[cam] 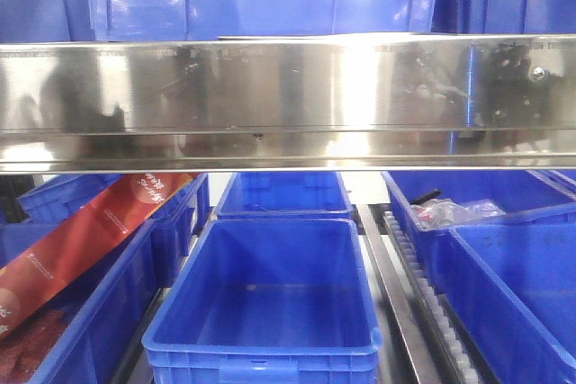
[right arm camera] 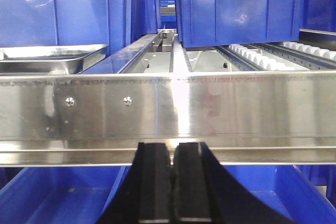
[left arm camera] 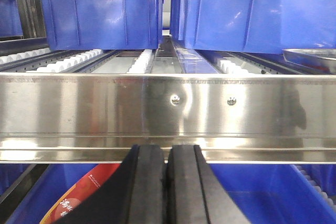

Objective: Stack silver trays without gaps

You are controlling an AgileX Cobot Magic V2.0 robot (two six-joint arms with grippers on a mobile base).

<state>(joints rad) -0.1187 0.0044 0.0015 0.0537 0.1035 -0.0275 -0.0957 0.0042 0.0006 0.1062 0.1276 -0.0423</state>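
Left end effector (left arm camera: pixel 167 156) and right end effector (right arm camera: pixel 171 153) are both pinched together, empty, facing shelf beam (left arm camera: pixel 105 111). Silver tray (right arm camera: pixel 52 64) rests on shelf behind it (one visible). Risk: reaching in low, fingers clip beam.

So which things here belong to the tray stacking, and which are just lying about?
Job: silver tray; left gripper; right gripper, both shut.
Lying about: blue bins; steel shelf beam; red package; roller tracks.
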